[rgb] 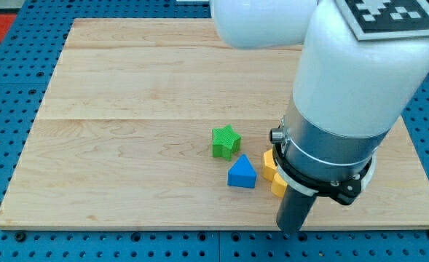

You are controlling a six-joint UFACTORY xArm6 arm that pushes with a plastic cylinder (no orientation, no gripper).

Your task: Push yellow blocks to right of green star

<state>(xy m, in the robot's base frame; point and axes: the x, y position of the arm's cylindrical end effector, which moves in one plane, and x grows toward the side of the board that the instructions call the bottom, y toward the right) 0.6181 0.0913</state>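
star (226, 141) upper left, triangle (242, 174) below, blocks (269, 166) right

This looks like a robotics lab: a pale wooden desk (127, 87) sits on a blue perforated mounting base (3, 109), under a white robot arm (360, 65) bearing a fiducial marker (392, 13).

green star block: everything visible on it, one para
The green star is a small, chunky, bright green block with a star outline and ridged-looking sides, lying flat on the wooden board near its middle, toward the view's bottom. It looks whole and unobstructed. The blue triangle sits just below-right, very close; contact is unclear. The yellow blocks lie to its lower right, apart. My tip is not touching it.
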